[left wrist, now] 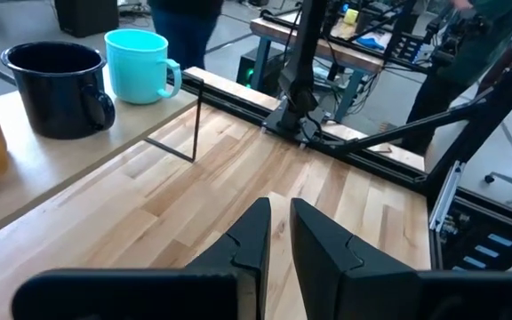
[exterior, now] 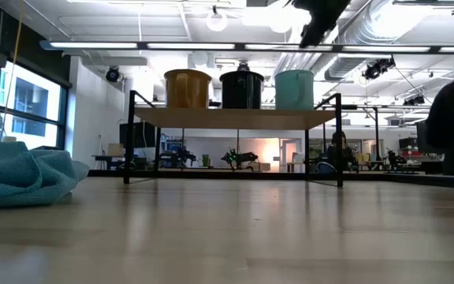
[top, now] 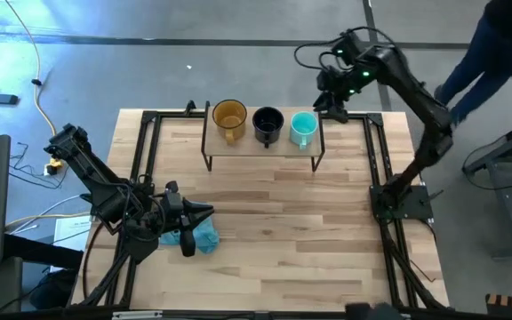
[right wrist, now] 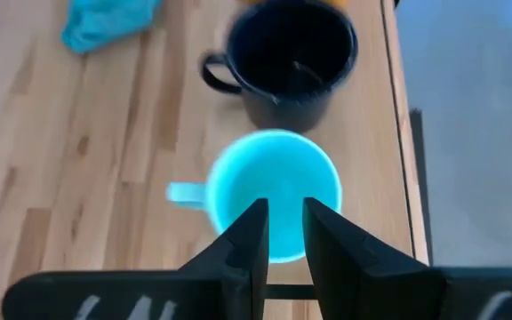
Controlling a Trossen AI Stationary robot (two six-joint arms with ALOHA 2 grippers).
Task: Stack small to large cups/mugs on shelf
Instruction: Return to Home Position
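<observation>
Three mugs stand upright in a row on the low wooden shelf [top: 260, 144] at the table's far side: amber mug [top: 229, 116], black mug [top: 268, 124], teal mug [top: 302, 128]. In the low view they stand on their bases as amber mug [exterior: 187, 88], black mug [exterior: 242, 89] and teal mug [exterior: 294, 89]. My right gripper [top: 332, 108] hovers above the shelf's right end, fingers slightly open, touching nothing. Its wrist view looks down into the teal mug [right wrist: 276, 191] with the black mug [right wrist: 292, 58] beyond. My left gripper [top: 207, 213] waits shut near the table's near left, pointing right.
A blue cloth [top: 199, 236] lies on the table beside my left gripper, also seen as the blue cloth [exterior: 22, 177] in the low view. Black rails [top: 376, 160] run along the table's sides. A person [top: 496, 44] stands beyond the far right corner.
</observation>
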